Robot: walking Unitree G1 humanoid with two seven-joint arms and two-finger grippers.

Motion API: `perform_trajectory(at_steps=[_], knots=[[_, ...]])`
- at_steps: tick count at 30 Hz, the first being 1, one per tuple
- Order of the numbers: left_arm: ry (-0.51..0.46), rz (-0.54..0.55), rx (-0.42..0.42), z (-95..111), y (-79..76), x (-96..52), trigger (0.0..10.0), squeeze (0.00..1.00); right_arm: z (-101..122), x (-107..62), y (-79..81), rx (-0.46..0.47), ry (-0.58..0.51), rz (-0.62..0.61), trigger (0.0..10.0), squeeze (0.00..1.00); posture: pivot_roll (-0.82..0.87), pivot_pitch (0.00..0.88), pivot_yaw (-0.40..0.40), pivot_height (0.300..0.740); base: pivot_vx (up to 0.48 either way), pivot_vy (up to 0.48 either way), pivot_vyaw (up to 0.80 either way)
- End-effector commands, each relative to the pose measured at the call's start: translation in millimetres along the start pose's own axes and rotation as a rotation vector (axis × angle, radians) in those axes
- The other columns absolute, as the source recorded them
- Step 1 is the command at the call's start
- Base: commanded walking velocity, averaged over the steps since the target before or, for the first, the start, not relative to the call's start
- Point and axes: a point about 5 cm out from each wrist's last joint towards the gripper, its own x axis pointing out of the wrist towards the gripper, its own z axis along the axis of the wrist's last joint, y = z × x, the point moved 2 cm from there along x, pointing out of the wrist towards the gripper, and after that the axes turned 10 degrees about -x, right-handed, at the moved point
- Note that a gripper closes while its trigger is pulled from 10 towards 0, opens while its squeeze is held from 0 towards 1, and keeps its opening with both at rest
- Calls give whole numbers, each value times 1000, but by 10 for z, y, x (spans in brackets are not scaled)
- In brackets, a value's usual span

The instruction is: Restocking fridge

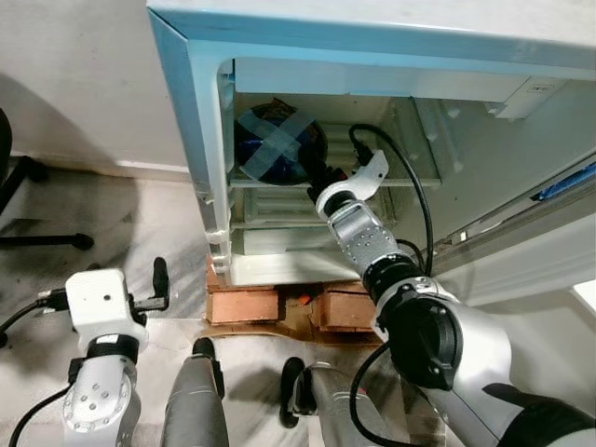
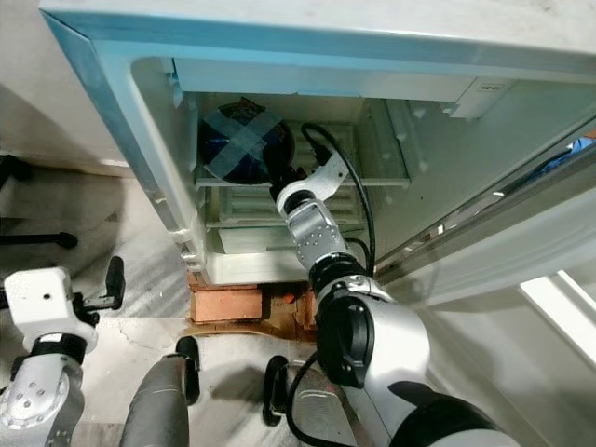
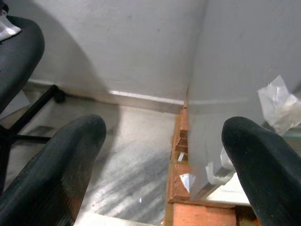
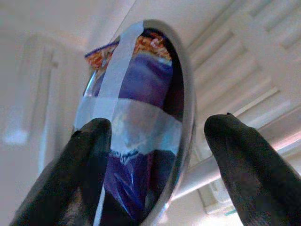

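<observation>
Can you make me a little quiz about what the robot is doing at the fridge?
1. True or false: the right end effector reaches inside the fridge.
2. What is taped across the bowl on the shelf? A) a red ribbon B) a pale tape cross C) a green sticker
3. Fill in: the fridge stands on ______.

Key: 1. True; its fingers are open on either side of the bowl's rim. 2. B. 3. Bricks. The left end effector is held open well above the floor.
</observation>
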Motion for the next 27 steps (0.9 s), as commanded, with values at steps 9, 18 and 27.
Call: perform_trajectory(at_steps=[9,18,27], knots=[[16,-11,-16,-114,-53,81,10000,0,-70,-156,-167,-222,78,185,10000,1000,231,239,-168,740,0,0,0],[14,-39,-18,-149,-81,159,10000,0,69,-342,-264,-415,73,298,10000,1000,187,207,-143,740,0,0,0],[64,-42,5,-305,-31,123,10000,0,-214,-1128,-384,-547,246,432,10000,0,108,147,-81,740,0,0,0]])
